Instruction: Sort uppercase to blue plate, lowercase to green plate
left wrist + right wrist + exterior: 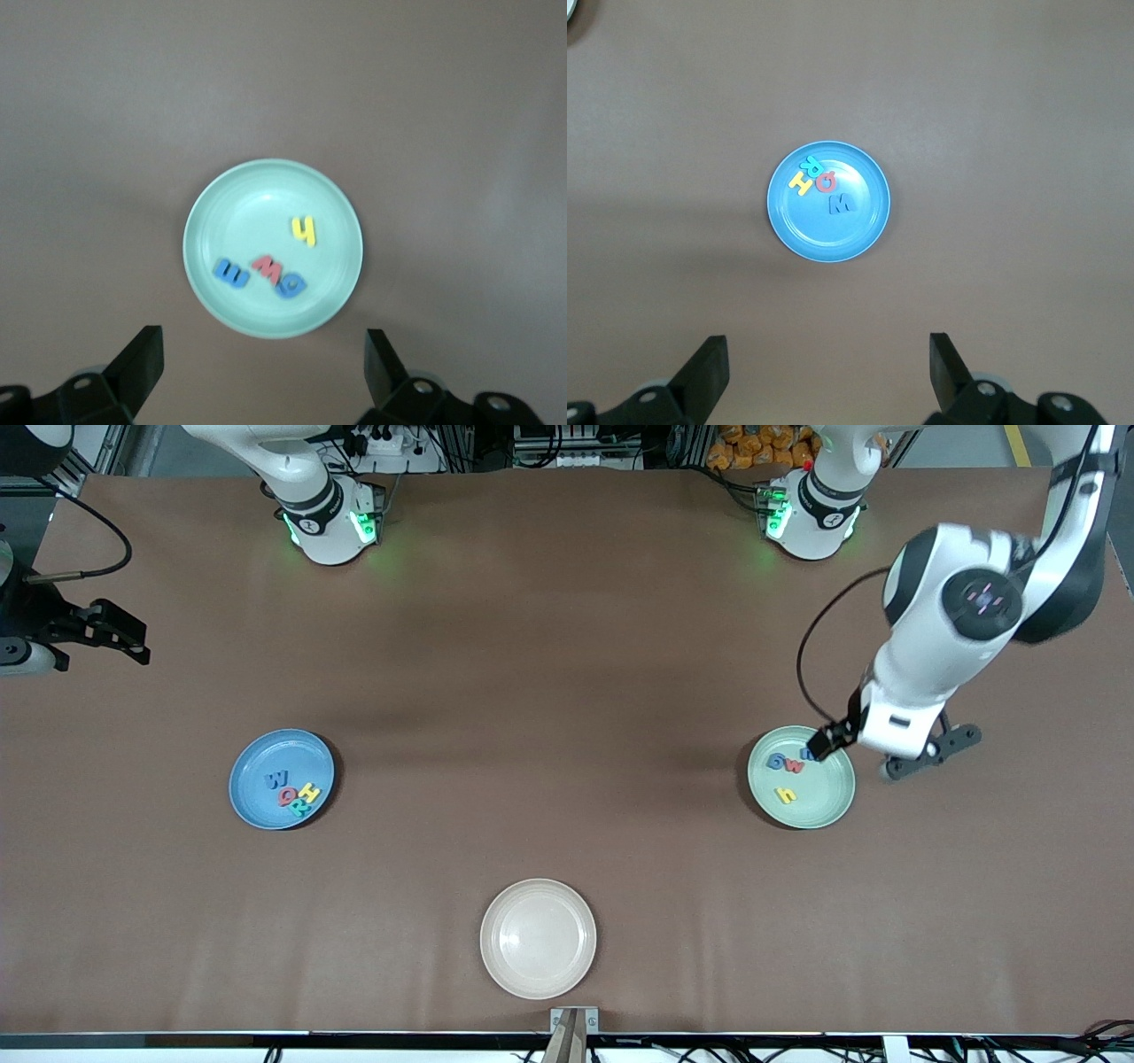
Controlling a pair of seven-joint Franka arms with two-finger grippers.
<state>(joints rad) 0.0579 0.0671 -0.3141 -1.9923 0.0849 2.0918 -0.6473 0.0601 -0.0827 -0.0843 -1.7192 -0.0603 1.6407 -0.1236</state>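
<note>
The blue plate holds the blue W, red Q, yellow H and teal R. The right wrist view shows that plate from high up. The green plate holds the blue g, red w, blue m and yellow h. My left gripper hangs open and empty above that plate's edge. My right gripper is open and empty, high over the right arm's end of the table.
A cream plate with nothing on it sits near the front camera's edge of the table, midway between the two coloured plates. Cables and both arm bases stand along the table's edge by the robots.
</note>
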